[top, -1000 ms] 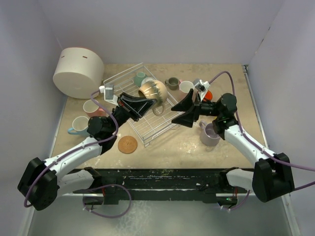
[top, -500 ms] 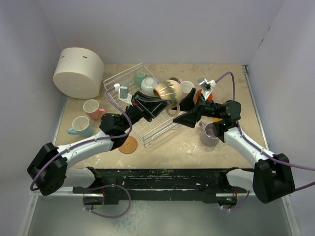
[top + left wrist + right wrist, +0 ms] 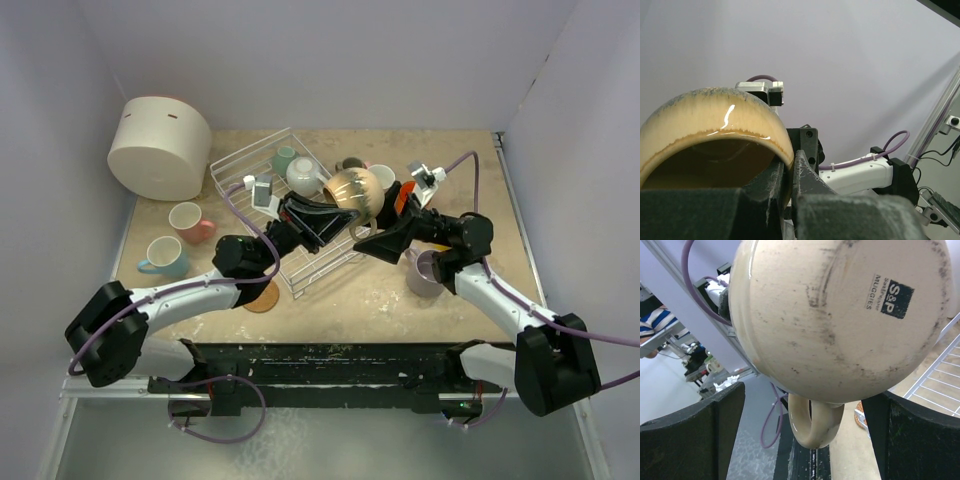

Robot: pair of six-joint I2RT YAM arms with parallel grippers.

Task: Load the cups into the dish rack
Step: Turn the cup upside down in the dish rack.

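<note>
Left fingers (image 3: 840,215) pinch the beige cup (image 3: 710,120) by its rim, aloft over the right side of the dish rack (image 3: 325,262). It lies sideways, base toward the right fingers (image 3: 690,435), which are spread either side of it. Nine cups show: this one, two racked, six on the desk (image 3: 350,300).
</note>
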